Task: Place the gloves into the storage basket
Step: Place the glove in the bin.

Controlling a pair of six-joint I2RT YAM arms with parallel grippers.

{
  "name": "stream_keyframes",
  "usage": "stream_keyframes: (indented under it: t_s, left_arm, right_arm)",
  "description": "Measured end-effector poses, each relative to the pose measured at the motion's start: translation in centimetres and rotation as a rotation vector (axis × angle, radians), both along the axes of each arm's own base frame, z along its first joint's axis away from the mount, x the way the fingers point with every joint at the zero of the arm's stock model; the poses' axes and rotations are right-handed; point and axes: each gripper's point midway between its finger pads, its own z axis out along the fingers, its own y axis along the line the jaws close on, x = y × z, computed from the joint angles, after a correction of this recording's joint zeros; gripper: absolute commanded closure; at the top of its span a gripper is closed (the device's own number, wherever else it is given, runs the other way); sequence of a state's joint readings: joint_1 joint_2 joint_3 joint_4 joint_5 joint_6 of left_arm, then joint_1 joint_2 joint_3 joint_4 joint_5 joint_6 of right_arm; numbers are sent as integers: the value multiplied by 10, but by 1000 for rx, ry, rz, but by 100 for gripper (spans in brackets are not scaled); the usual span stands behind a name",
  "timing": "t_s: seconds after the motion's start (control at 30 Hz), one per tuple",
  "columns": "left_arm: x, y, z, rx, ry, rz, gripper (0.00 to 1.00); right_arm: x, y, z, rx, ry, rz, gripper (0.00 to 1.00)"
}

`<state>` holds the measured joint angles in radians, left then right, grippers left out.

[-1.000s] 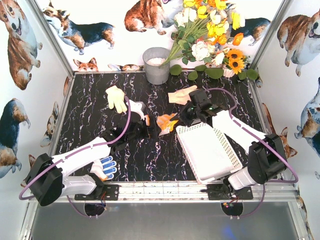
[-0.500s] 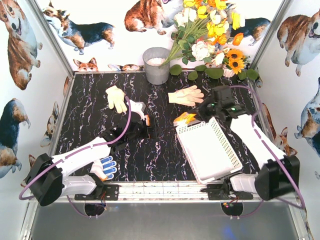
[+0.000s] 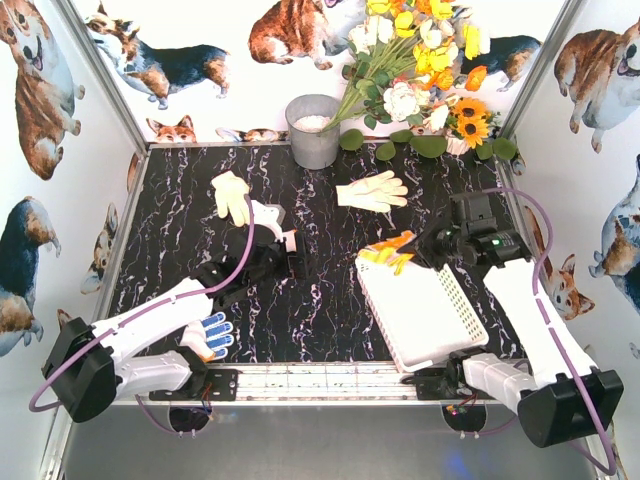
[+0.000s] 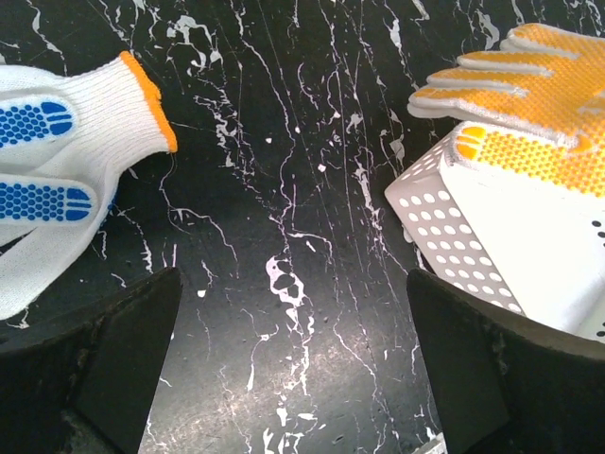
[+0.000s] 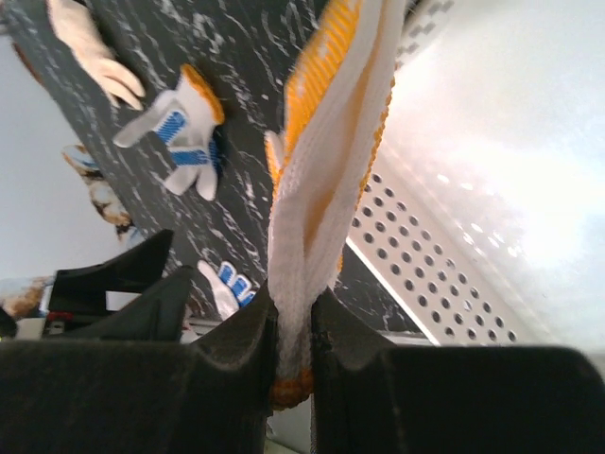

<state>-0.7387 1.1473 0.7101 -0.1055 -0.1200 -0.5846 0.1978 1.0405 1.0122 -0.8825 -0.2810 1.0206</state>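
My right gripper (image 3: 425, 245) is shut on the yellow-palmed glove (image 3: 388, 251) and holds it over the far left corner of the white storage basket (image 3: 440, 330). In the right wrist view the glove (image 5: 326, 142) hangs from the shut gripper (image 5: 293, 331) beside the basket wall (image 5: 425, 274). My left gripper (image 3: 288, 258) is open and empty, low over the table (image 4: 293, 378). A blue-dotted glove (image 4: 66, 142) lies to its left, the basket corner (image 4: 463, 236) to its right. Two cream gloves (image 3: 232, 196) (image 3: 372, 190) lie at the back. Another blue-dotted glove (image 3: 212, 333) lies by the left arm's base.
A grey metal bucket (image 3: 313, 130) stands at the back centre, with a bunch of flowers (image 3: 420, 70) to its right. Corgi-printed walls close the table on three sides. A metal rail (image 3: 320, 378) runs along the near edge.
My right gripper has carried the yellow-palmed glove from the table's middle rightwards to the basket's far left corner. The left arm has shifted only slightly.
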Motion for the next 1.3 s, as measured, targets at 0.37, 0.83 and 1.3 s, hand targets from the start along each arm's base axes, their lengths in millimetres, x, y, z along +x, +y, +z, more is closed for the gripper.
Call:
stream_keyframes:
  t_s: [0.37,0.83,1.3]
  left_arm:
    - [-4,1,-3,22,6,-37,1]
    - [-6,-3,-4,14,13,-59,1]
    - [-6,-3,-7,19,14,-61,0]
  right_arm:
    - [-32,-10,-35,-67,122,43,100]
    - [-69,-31,-84,-217,307,119,100]
    - [-100,-44,-132,-279,476,134,100]
